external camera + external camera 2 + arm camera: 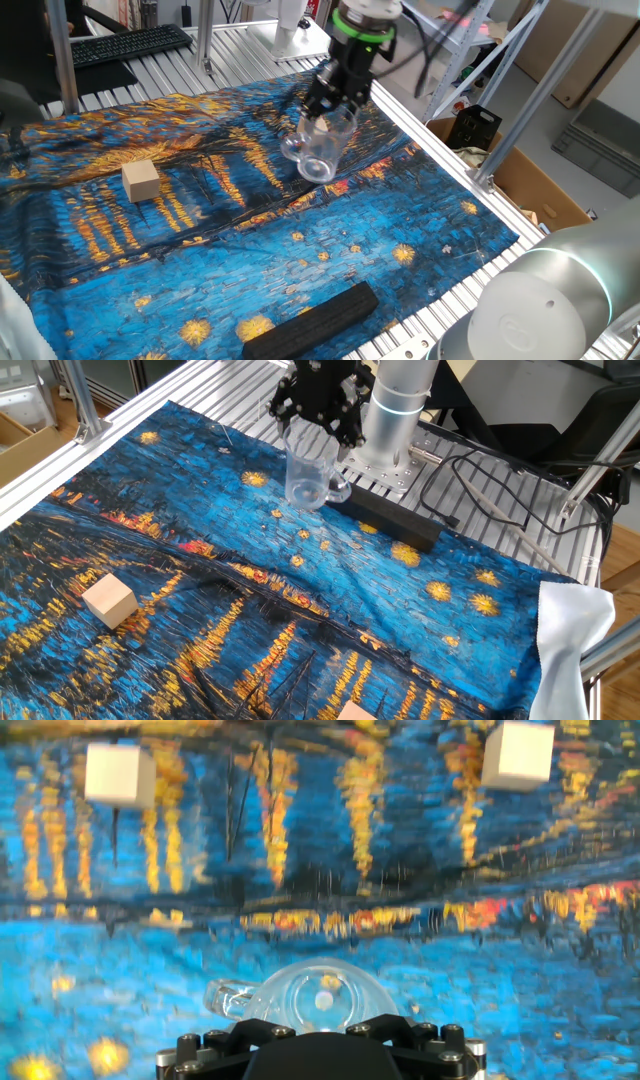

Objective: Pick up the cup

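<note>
The clear cup [320, 148] with a side handle hangs in my gripper [334, 108], held well above the blue painted cloth [250, 250]. The fingers are spread wide on its rim. In the other fixed view the cup [308, 475] hangs under the gripper [318, 422] near the far edge of the cloth. In the hand view the cup [318, 995] sits right in front of the gripper [320, 1025], its handle pointing left.
Tan wooden cubes lie on the cloth: one [141, 181] to the left, seen also in the other fixed view [108, 601] along with a second [355, 712]. A black block [310, 318] lies near the cloth's edge. A cardboard box [530, 185] stands beside the table.
</note>
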Available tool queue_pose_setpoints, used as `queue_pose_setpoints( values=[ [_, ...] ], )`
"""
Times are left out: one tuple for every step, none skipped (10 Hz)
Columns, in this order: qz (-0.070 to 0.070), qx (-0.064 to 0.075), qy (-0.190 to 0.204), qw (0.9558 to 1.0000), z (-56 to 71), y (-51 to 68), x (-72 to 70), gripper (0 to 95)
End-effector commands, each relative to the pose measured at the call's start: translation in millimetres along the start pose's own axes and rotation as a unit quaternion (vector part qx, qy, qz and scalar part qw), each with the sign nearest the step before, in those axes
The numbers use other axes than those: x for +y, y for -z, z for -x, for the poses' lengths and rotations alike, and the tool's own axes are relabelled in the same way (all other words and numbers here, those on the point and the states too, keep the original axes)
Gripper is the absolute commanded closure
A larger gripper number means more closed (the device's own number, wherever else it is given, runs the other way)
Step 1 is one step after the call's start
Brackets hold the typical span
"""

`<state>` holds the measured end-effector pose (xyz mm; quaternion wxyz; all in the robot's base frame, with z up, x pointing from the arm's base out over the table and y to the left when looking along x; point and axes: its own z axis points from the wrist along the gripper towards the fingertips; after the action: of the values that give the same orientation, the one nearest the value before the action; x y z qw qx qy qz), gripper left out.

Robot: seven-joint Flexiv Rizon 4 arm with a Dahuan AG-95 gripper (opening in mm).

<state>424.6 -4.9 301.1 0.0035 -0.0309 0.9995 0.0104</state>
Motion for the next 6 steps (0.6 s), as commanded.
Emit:
queue_pose_setpoints(
  values=[
    [-0.002,0.003,0.0,1.0,-12.4,2.6,-9.4,95.0],
    [0.0,0.005,-0.001,1.0,-15.7,2.6,-11.3,95.0],
    [-0.003,0.006,-0.003,1.0,-17.3,1.2,-10.2,95.0],
    [-0.007,0.009,-0.004,0.9999,-17.9,0.7,-9.9,95.0],
    [-0.009,0.01,-0.005,0.9999,-18.1,0.5,-9.8,95.0],
    [-0.014,0.011,-0.001,0.9998,-18.1,0.5,-9.7,95.0]
  ],
)
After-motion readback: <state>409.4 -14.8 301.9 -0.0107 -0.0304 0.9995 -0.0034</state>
